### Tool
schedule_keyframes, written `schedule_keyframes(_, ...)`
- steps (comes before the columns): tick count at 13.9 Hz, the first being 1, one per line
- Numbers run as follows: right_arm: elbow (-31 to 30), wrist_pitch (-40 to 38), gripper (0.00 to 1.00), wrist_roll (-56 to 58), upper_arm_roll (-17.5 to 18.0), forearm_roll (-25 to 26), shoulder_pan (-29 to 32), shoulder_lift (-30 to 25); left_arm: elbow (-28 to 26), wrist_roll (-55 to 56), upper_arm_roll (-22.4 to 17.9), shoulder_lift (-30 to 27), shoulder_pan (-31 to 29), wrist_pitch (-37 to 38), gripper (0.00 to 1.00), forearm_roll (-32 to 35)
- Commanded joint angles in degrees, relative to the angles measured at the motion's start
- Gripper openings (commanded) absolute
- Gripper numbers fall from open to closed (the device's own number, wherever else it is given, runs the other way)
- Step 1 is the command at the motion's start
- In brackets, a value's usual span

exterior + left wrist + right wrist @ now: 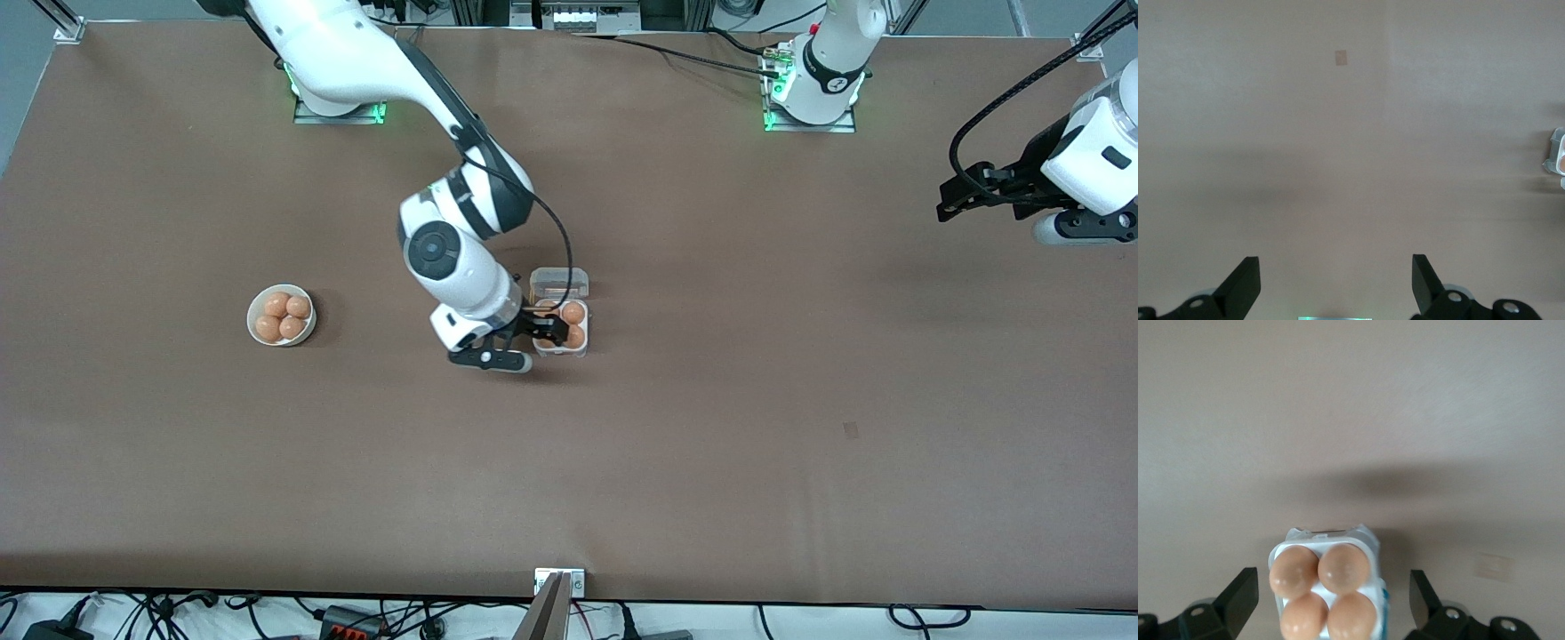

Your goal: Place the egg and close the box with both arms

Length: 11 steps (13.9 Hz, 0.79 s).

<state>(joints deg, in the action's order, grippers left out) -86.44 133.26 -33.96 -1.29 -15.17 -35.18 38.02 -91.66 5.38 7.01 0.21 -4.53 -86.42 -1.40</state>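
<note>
So the right gripper (pixel 544 331) has its black jaws spread wide and nothing between them; in the right wrist view the two black fingers (pixel 1239 600) stand apart on either side of the carton and touch none of it. Right under it sits the box (pixel 1368 547), a small square white egg tray with four cells, and every cell has a smooth orange-brown egg in it. I can't say which one is the task's egg (pixel 1344 567) since they all look the same, but all four are seated in the tray. The clear plastic hinged lid (pixel 559 284) is flipped open and lies flat on the brown bench (pixel 711 400), touching the tray's edge on the side farther from the front camera. The right arm (pixel 444 249), big, white and jointed with black bands, reaches down from its base to mid-bench. Toward the right arm's end of the bench, well apart from the box, there's a round white bowl (pixel 253 313) with four more orange-brown eggs. The left gripper (pixel 1336 287) hangs over bare bench at the left arm's end, jaws wide open and empty, that arm just waiting. There's also a small tan patch (pixel 1341 58) on the bench surface.
</note>
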Motion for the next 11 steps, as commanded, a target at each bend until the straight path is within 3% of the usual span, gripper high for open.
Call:
schedule_keyframes(1, -1.28, -7.81, 1.0, -1.11, -2.66, 3.99, 0.11, -7.41, -0.36, -1.07, 0.19, -0.82, -0.48, 0.47, 1.0, 1.4)
schedule_keyframes(4, -1.28, -16.34, 1.0, 1.25, -6.35, 10.93, 0.55, -13.65, -0.27, -1.24, 0.28, -0.82, -3.29, 0.46, 1.0, -1.05)
schedule_keyframes(11, -0.58, -26.81, 1.0, 18.83, -14.7, 11.22, 4.07, -20.87, -0.27, -2.03, 1.07, -0.47, -3.12, 2.22, 1.0, -0.36)
